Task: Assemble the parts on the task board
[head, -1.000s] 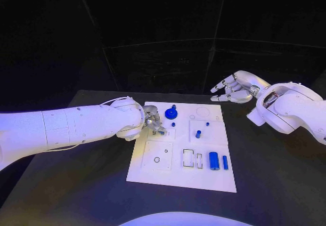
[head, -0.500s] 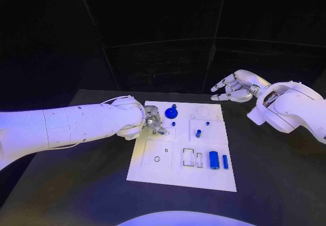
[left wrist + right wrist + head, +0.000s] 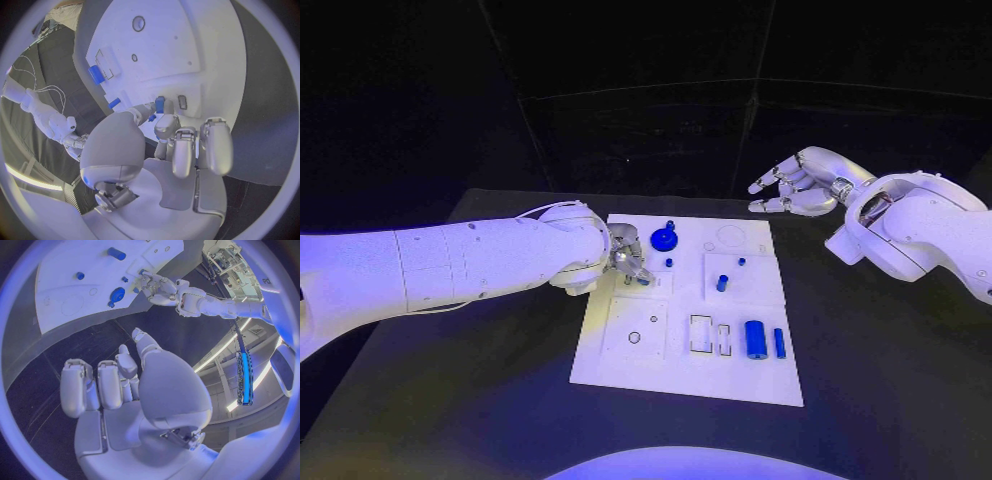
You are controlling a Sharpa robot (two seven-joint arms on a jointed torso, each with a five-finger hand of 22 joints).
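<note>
My left hand (image 3: 626, 258) crowds the task board's (image 3: 678, 375) upper left; its lower half and the worktop (image 3: 891, 360) at right lie open.

We can find only tiny changes. Our long white left arm (image 3: 473, 265) has crept a little bit toward the flat white task board (image 3: 733, 375). With it, our shiny silver left hand (image 3: 626, 262) has shifted a tiny bit at the board's left edge. Our shiny silver right hand (image 3: 793, 188), up in the air past the far end of the board, has stayed still. The whole head view has also slid over a hair. So we think our camera moved, and not the things on the table.
</note>
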